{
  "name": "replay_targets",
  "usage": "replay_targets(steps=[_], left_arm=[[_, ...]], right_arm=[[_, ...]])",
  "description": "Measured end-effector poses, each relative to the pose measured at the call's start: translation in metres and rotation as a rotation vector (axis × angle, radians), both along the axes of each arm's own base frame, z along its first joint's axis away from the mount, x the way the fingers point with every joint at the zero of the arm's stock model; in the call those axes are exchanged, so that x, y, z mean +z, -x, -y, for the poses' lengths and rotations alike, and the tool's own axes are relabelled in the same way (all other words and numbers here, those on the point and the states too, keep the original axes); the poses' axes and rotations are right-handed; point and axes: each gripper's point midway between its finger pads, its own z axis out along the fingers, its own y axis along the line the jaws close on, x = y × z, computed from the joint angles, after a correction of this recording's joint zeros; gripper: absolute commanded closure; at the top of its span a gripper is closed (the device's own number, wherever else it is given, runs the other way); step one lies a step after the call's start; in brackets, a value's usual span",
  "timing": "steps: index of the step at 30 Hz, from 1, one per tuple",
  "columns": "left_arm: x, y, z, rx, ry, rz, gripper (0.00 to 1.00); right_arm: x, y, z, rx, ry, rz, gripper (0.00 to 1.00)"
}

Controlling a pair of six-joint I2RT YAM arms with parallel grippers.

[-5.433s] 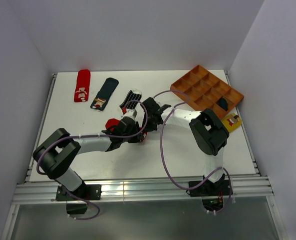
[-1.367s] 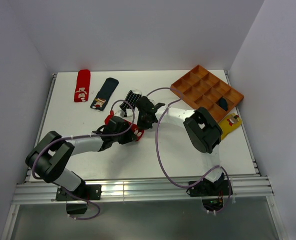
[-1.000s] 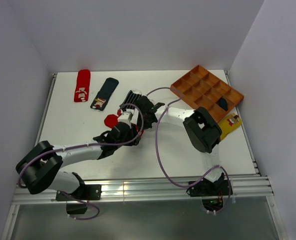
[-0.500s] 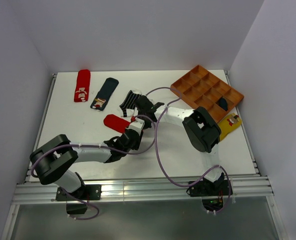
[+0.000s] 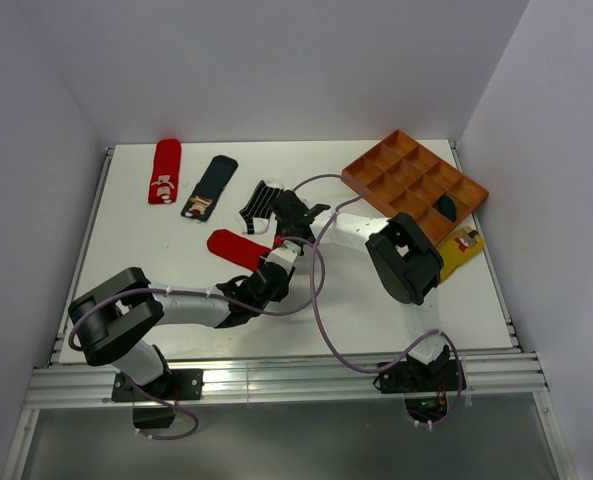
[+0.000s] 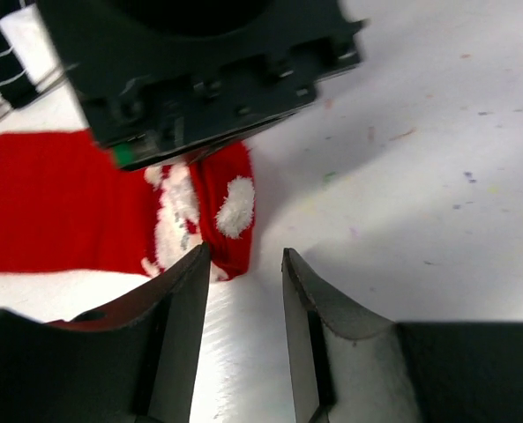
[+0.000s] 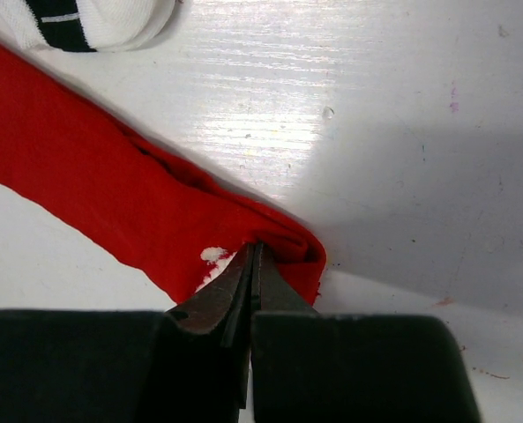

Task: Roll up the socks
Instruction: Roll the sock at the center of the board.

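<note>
A red sock with white marks (image 5: 232, 247) lies stretched flat at the table's middle. My right gripper (image 7: 254, 248) is shut on its folded right end (image 7: 287, 242); in the top view the gripper (image 5: 288, 232) sits at that end. My left gripper (image 6: 245, 256) is open and empty, its fingertips just short of the same sock end (image 6: 221, 207), and it shows from above (image 5: 281, 256). A black-and-white striped sock (image 5: 261, 198) lies just beyond, and shows in the right wrist view (image 7: 93, 22).
A second red sock (image 5: 163, 171) and a navy sock with a patch (image 5: 209, 186) lie at the back left. An orange compartment tray (image 5: 401, 165) at the back right holds a navy sock (image 5: 446, 207). A mustard yellow sock (image 5: 463, 246) lies beside it.
The red sock was bunched under both grippers and now lies stretched out flat to the left. My left gripper is still near the sock's end, open. The right gripper stays on the sock's end.
</note>
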Motion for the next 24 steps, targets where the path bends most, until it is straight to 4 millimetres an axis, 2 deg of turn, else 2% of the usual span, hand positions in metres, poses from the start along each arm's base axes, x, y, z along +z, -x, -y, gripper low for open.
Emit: replay_targets(steps=[6, 14, 20, 24], left_arm=[[0.01, 0.002, 0.013, -0.037, 0.007, 0.021, 0.62], [0.011, 0.003, 0.015, -0.048, 0.0, 0.017, 0.62], [0.024, 0.003, 0.019, -0.059, 0.024, 0.032, 0.62], [0.018, 0.003, 0.021, -0.061, 0.012, 0.023, 0.63]], right_arm=[[0.0, 0.0, -0.002, 0.005, -0.01, -0.004, 1.0], [0.0, 0.001, -0.002, 0.006, -0.017, -0.009, 1.0], [0.0, 0.0, -0.003, 0.009, -0.026, -0.013, 1.0], [0.0, 0.0, -0.003, 0.009, -0.035, -0.022, 1.0]])
